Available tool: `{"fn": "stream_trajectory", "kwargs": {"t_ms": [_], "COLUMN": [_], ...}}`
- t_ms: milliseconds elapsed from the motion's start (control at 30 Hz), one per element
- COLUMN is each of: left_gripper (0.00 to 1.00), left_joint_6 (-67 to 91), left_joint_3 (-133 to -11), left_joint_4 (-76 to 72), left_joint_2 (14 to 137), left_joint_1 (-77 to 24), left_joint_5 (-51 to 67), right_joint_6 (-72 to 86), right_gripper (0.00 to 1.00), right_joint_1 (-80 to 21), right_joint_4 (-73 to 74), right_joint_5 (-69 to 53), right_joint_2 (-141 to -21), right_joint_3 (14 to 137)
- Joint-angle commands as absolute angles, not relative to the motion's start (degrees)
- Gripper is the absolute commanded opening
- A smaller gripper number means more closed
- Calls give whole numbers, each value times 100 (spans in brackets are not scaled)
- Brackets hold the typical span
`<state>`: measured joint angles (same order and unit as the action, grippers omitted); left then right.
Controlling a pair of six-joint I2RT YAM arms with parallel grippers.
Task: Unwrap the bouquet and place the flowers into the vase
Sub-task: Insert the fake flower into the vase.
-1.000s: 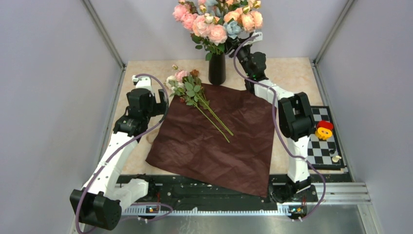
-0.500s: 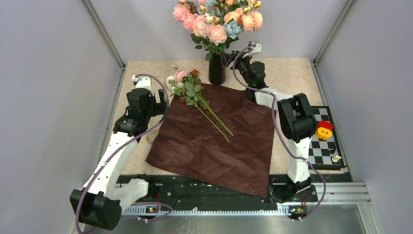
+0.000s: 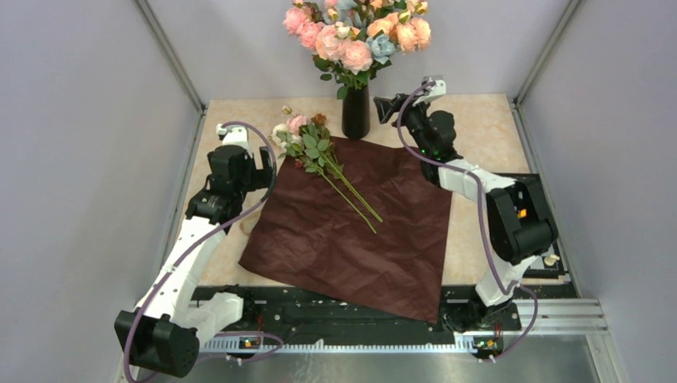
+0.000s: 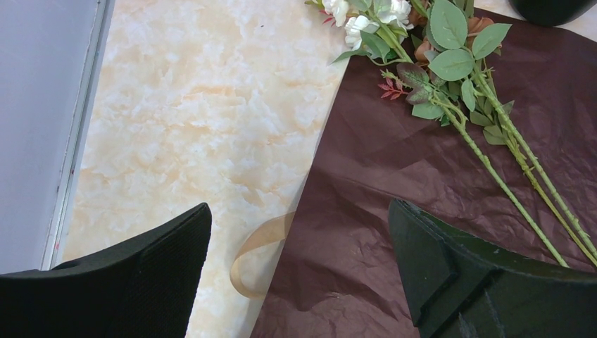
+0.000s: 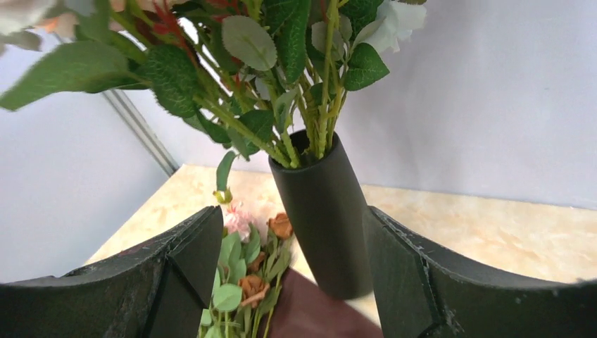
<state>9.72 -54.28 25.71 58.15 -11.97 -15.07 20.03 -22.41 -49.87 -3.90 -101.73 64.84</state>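
Right claw point(image 3: 385, 104) has backed off rightward from the vase point(image 3: 355, 113), jaws apart and empty. Flowers point(image 3: 323, 155) lie on the paper point(image 3: 359, 231) at far left — blooms far-left, stems running near-right — nearest the left claw point(image 4: 299, 211), gaping wide beside them.

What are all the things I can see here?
vase: one, black, back of the table
big blooms: one bunch, peach, pink and blue, in the vase
flowers: few stems, cream and pink, on the paper's far left corner
paper: one sheet, dark maroon, spread flat on the table
ribbon: one, tan, at the paper's left edge
table: one, beige marble
left hand: one, black, open over the paper's left edge
right hand: one, black, open beside the vase
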Motion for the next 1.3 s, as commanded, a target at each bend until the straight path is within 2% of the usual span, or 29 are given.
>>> {"fn": "stream_trajectory", "kwargs": {"t_ms": [0, 367, 533, 833, 1267], "left_gripper": [99, 99, 99, 98, 94], "left_joint_6": [1052, 1201, 1738, 3972, 5392], "left_joint_3": [-5399, -5361, -5334, -4834, -5001], "left_joint_4": [2356, 2325, 2285, 1264, -502], "left_joint_2": [5708, 5805, 5822, 6221, 8167], "left_joint_1": [-1160, -1160, -1169, -1538, -2961], "left_joint_5": [-1480, -1277, -668, 158, -381], "right_joint_6": [1702, 1807, 1841, 2084, 2343], "right_gripper": [74, 73, 72, 71, 70], "right_joint_1": [-2321, -2321, -2324, -2322, -2316], "right_joint_4": [-4072, -1225, -278, 313, 290], "right_joint_5": [-423, -630, -651, -456, -614], "right_joint_2": [-9295, -7864, -7343, -6359, -5791], "right_joint_3": [6285, 6052, 5994, 5300, 4702]}}
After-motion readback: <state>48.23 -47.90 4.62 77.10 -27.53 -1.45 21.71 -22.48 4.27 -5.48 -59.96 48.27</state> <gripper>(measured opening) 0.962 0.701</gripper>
